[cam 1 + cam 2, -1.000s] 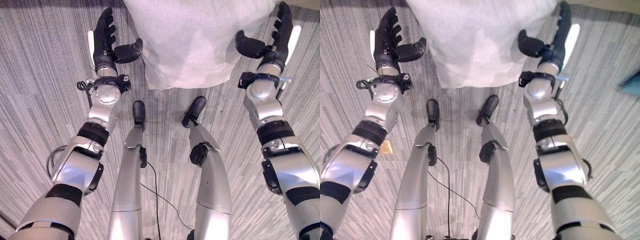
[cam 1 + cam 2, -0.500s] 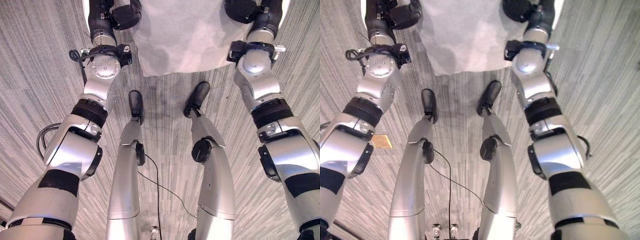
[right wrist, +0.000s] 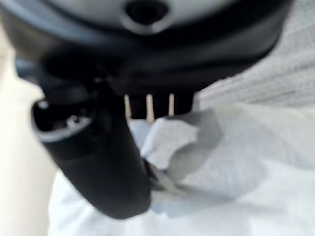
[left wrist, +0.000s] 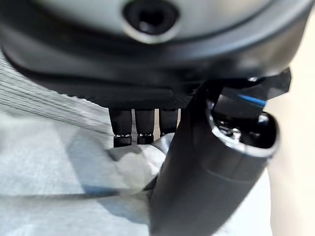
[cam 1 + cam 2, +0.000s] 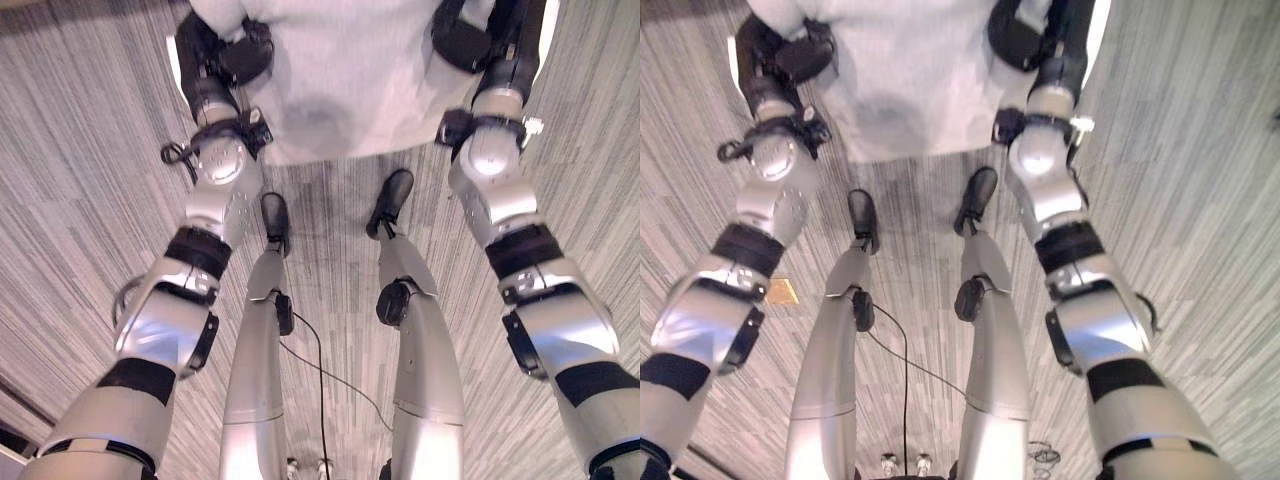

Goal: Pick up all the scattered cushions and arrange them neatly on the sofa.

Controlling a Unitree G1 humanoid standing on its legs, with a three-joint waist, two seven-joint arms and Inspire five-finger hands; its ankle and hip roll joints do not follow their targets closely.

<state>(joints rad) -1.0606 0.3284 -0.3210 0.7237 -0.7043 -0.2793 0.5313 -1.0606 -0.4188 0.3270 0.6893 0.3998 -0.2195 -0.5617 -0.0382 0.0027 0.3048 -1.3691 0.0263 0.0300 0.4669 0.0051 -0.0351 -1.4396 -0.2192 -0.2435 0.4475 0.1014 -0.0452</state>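
Note:
A large white cushion (image 5: pixel 340 70) rests in front of me, held between both hands. My left hand (image 5: pixel 215 60) grips its left edge, and in the left wrist view the thumb (image 4: pixel 197 187) and fingers (image 4: pixel 140 129) pinch a fold of the white cloth (image 4: pixel 49 196). My right hand (image 5: pixel 490 40) grips the right edge the same way, its thumb (image 3: pixel 98 167) closed on bunched fabric (image 3: pixel 221 187). The cushion's far part runs out past the top of the eye views.
Grey striped carpet (image 5: pixel 80 200) lies all around below me. A small tan tag (image 5: pixel 780 291) lies on the floor at my left. A beige surface (image 4: pixel 295 147) shows just beyond the cushion in the wrist views.
Both hands stood open beside the cushion a second ago; they have closed in on its edges and now grip it. The camera view has barely shifted.

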